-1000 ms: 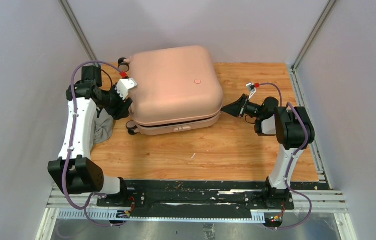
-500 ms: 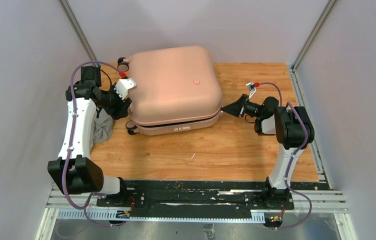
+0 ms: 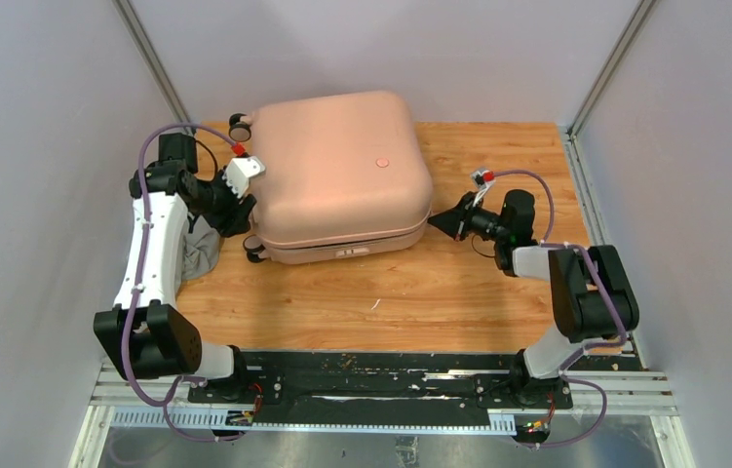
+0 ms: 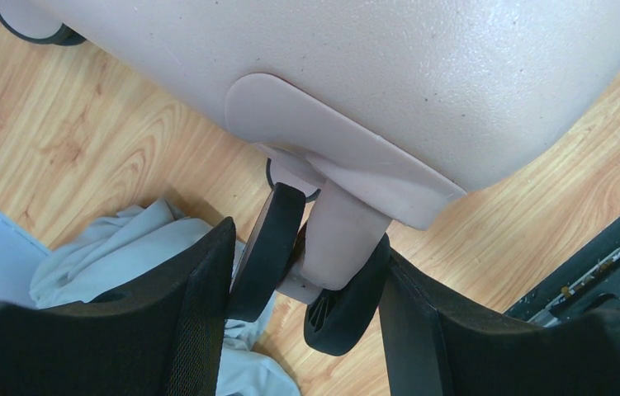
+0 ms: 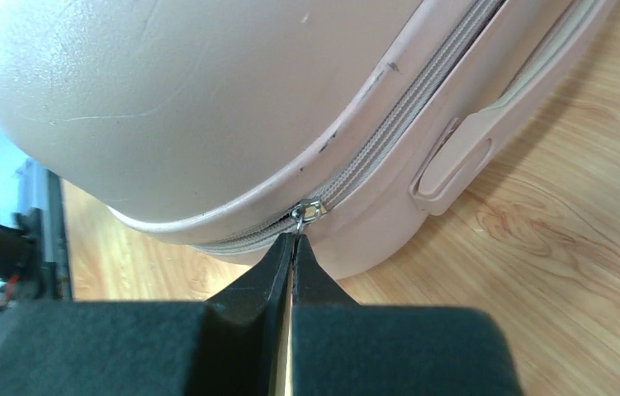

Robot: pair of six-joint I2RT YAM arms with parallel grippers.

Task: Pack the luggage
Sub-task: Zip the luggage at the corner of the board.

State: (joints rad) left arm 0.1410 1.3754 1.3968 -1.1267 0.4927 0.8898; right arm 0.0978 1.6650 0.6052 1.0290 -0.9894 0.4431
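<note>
Wood boards make up the table (image 3: 459, 283), and plain pale walls (image 3: 40, 117) stand around it. Your luggage (image 3: 342, 171) lies flat at the back of the table, a little to the left, with its pink lid down on the bottom half. Your left claw (image 4: 306, 264) is at the left side of the luggage. It is clamped on a wheel (image 4: 267, 247) there, with one black finger pressed on each side of the double wheel. A grey cloth (image 3: 201, 244) lies crumpled on the table just beside that arm, near the front left corner of the luggage. Your right claw (image 5: 292, 247) is at the right front corner of the luggage. Its two tips are squeezed together on the zipper pull (image 5: 309, 211), right where the zip bends around the corner. A pink handle (image 5: 463, 157) sits flat on the side of the luggage, near that zip.
</note>
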